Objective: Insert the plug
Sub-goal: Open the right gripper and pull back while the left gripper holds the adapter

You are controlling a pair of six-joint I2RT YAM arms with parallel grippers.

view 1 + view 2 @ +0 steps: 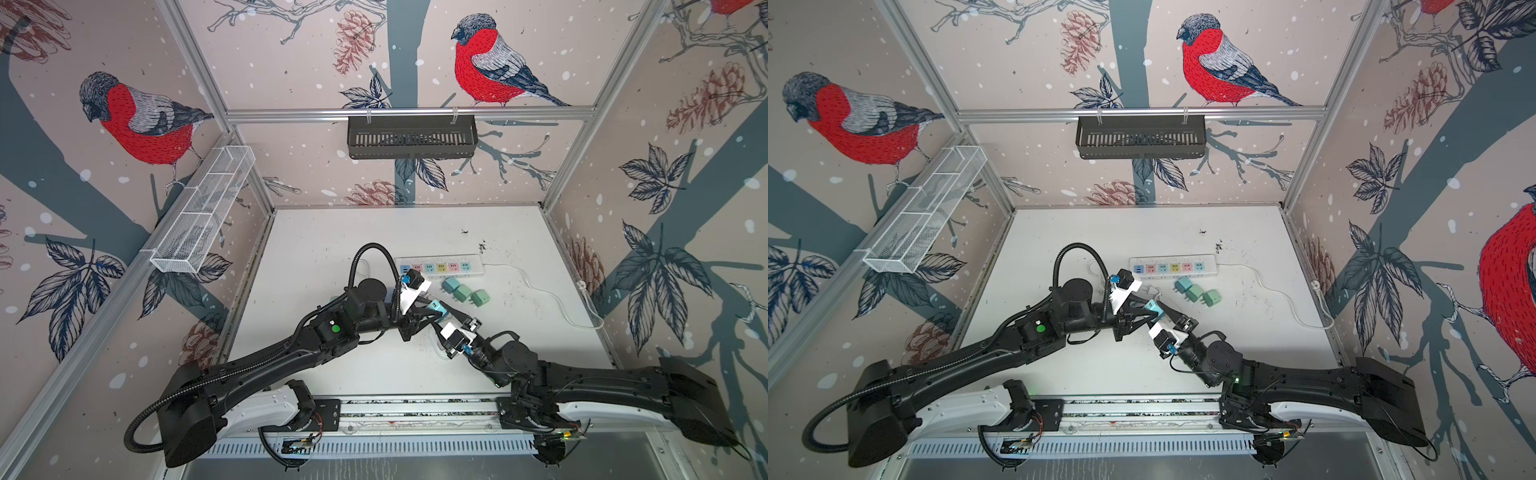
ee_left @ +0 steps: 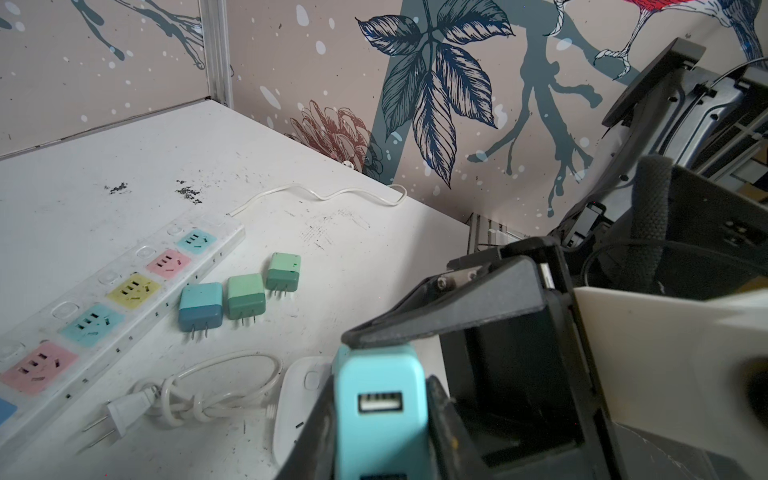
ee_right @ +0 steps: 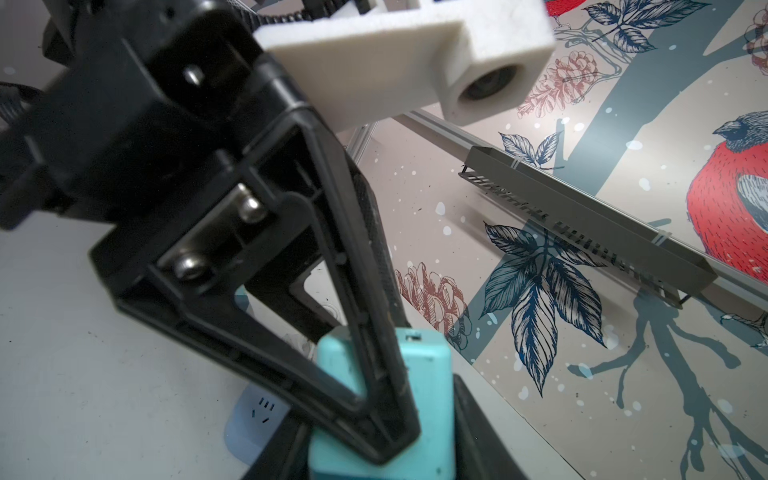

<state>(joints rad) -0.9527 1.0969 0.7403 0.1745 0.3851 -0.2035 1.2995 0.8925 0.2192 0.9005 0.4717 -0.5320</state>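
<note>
Above white table (image 1: 332, 232), fingers (image 2: 442, 419) clamp cyan plug (image 2: 380, 403); prongs hidden.

Two long arms of smooth, bulging matte-black shells, left arm (image 1: 266, 370) and right arm (image 1: 602, 374), each rooted in a glossy white base cover (image 1: 266, 405). Along the left, a ribbed black hose (image 1: 129, 432), looped wide at the shoulder and arched again above the wrist. A round green dot (image 1: 335, 328) on a boxy black joint. By the right wrist, a thin black cable (image 1: 505, 333) in a loose arc. At each wrist, a chunky white camera mount (image 3: 374, 62) with a small blue connector (image 1: 404, 281). On the left gripper (image 1: 436, 308), black triangular open-frame fingers (image 3: 249, 357), fastened by two silver screws (image 3: 249, 210).
</note>
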